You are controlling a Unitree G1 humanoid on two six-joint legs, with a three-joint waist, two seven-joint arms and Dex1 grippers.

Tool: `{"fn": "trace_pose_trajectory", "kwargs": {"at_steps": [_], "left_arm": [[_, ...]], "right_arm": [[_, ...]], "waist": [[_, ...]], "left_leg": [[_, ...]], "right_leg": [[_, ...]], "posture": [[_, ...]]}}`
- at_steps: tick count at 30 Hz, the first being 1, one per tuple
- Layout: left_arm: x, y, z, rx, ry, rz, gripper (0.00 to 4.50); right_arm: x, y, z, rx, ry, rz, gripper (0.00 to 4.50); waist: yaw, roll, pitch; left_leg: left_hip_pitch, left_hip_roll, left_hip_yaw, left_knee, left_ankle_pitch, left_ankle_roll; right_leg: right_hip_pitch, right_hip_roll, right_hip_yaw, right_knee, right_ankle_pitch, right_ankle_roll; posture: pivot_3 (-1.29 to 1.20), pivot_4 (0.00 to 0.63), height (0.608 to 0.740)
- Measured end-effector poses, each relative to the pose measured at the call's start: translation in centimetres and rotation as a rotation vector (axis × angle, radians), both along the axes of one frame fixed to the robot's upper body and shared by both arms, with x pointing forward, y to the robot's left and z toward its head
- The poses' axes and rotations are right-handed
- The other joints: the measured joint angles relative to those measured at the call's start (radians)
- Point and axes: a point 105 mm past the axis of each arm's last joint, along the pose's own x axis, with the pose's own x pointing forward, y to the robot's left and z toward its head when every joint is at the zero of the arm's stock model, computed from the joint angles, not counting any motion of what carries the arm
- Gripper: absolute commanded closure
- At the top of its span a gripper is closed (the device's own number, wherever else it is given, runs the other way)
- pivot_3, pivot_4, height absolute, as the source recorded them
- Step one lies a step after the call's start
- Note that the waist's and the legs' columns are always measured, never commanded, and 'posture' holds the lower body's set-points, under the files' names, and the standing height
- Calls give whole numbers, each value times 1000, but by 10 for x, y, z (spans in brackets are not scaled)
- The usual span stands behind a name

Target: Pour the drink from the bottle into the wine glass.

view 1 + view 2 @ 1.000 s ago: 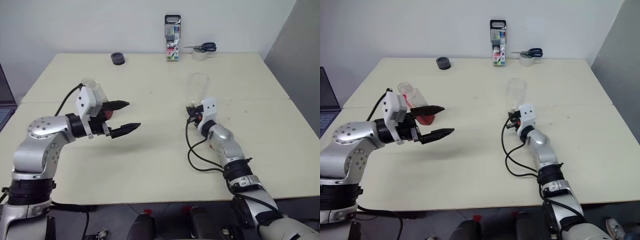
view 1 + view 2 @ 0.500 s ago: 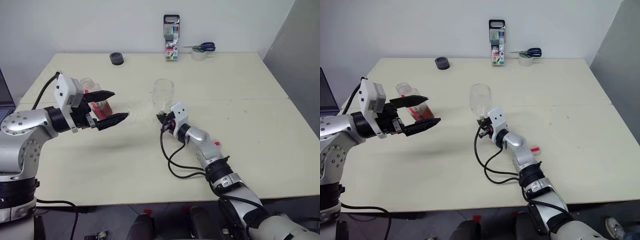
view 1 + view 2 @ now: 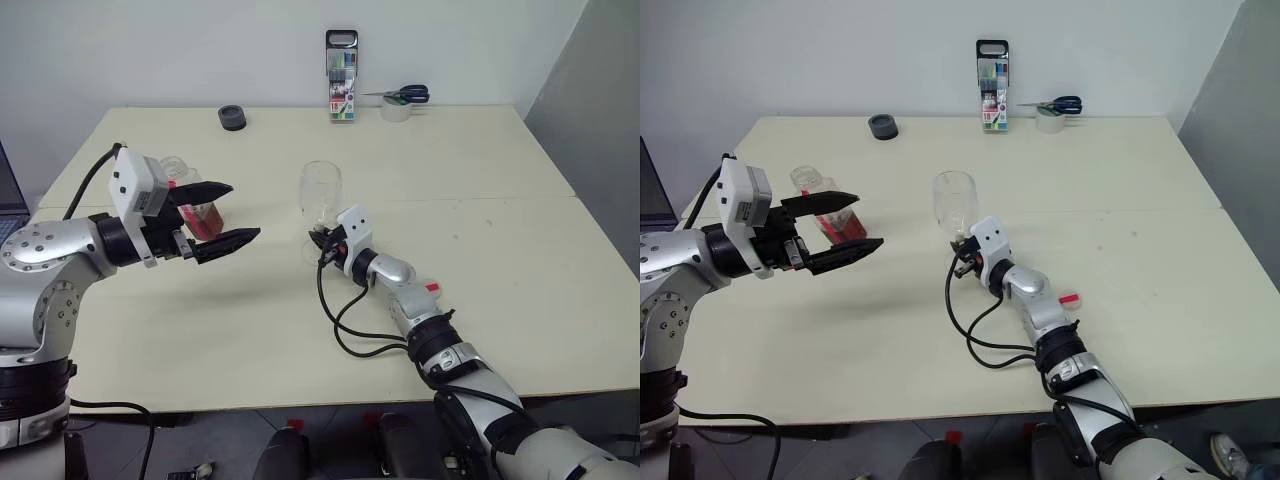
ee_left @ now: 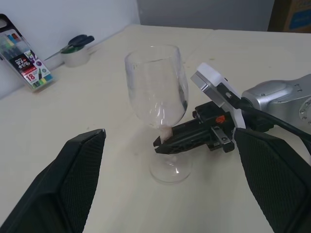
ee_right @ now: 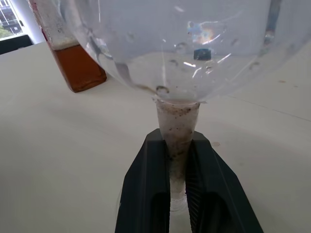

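Wine glass [image 3: 321, 194] is standing mid-table [image 3: 500, 270], its foot on the tabletop, with the bottle [image 3: 196, 205] sitting well to its left. Marker case [image 3: 342, 90], scissors [image 3: 405, 95] on tape roll [image 3: 398, 110], and a small round object [image 3: 232, 117] are lining the far edge.

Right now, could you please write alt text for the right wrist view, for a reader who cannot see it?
The right hand is shut on the thin stem of the empty, upright wine glass, whose rounded bowl rises just above the two black fingers. Behind the glass, the bottle stands on the cream table with amber-brown drink in its lower part.
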Motion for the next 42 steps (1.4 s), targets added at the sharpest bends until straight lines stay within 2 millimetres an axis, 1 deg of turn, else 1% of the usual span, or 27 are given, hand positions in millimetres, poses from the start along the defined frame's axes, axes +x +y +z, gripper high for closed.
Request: {"fn": "trace_pose_trajectory", "kwargs": {"at_steps": [3, 9, 11, 24, 35, 38, 42], "left_arm": [[0, -1, 2, 1, -7, -2, 0], [0, -1, 3, 2, -14, -4, 0], [1, -1, 2, 1, -13, -3, 0], [1, -1, 2, 2, -11, -7, 0], [2, -2, 2, -2, -11, -6, 0], [2, -1, 0, -4, -5, -4, 0], [2, 0, -6, -13, 9, 7, 0]], "right_arm": [[0, 1, -3, -4, 12, 2, 2708], [0, 0, -5, -5, 16, 1, 578], [0, 0, -5, -5, 16, 1, 33], [0, -2, -5, -9, 17, 1, 33], [-5, -18, -11, -41, 34, 0, 33], [-12, -23, -19, -82, 38, 20, 33], [-22, -35, -31, -134, 58, 25, 33]], "waist": [[0, 0, 0], [0, 0, 0], [0, 0, 0], [0, 0, 0], [0, 0, 0], [0, 0, 0], [1, 0, 0]], "left_leg": [[0, 0, 0, 0, 0, 0], [0, 0, 0, 0, 0, 0], [0, 0, 0, 0, 0, 0], [0, 0, 0, 0, 0, 0], [0, 0, 0, 0, 0, 0], [0, 0, 0, 0, 0, 0], [0, 0, 0, 0, 0, 0]], "right_leg": [[0, 0, 0, 0, 0, 0], [0, 0, 0, 0, 0, 0], [0, 0, 0, 0, 0, 0], [0, 0, 0, 0, 0, 0], [0, 0, 0, 0, 0, 0], [0, 0, 0, 0, 0, 0], [0, 0, 0, -1, 0, 0]], "posture": [[0, 150, 740], [0, 150, 740], [0, 150, 740], [0, 150, 740], [0, 150, 740], [0, 150, 740], [0, 150, 740]]}}
